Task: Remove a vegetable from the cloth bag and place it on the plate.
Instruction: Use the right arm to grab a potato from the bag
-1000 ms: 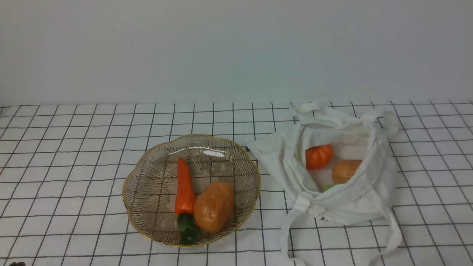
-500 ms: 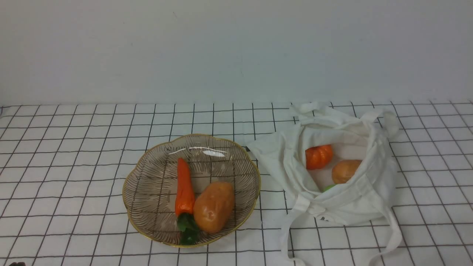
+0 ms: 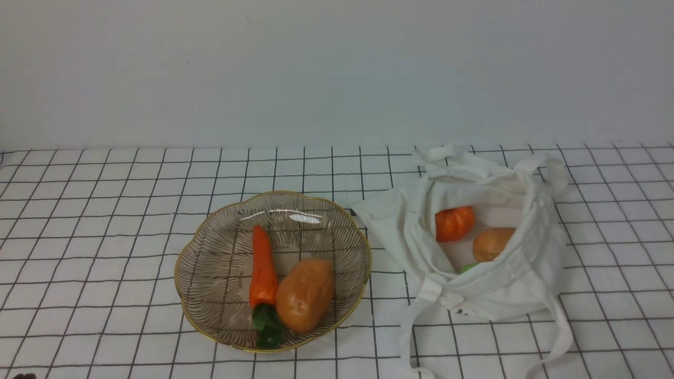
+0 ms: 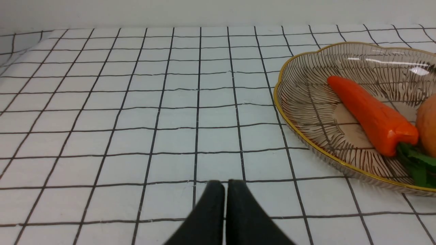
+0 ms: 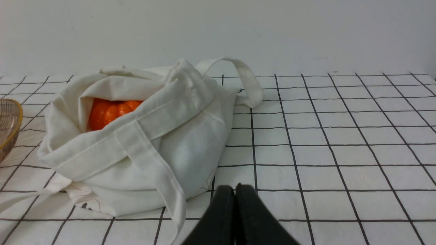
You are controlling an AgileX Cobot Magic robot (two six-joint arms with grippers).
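Gridded tabletop point(image 3: 121, 308): no fresh change visible | potato point(image 3: 491, 243) in bag point(image 3: 518, 295), another on plate point(image 3: 213, 263); transfer apparently unstarted | left gripper point(image 4: 226, 183), right gripper point(image 5: 237, 188): clenched, empty

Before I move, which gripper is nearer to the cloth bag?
Right. The right gripper is short of the cloth bag, which shows large in its wrist view. The left gripper is farther off, out to the left past the plate.
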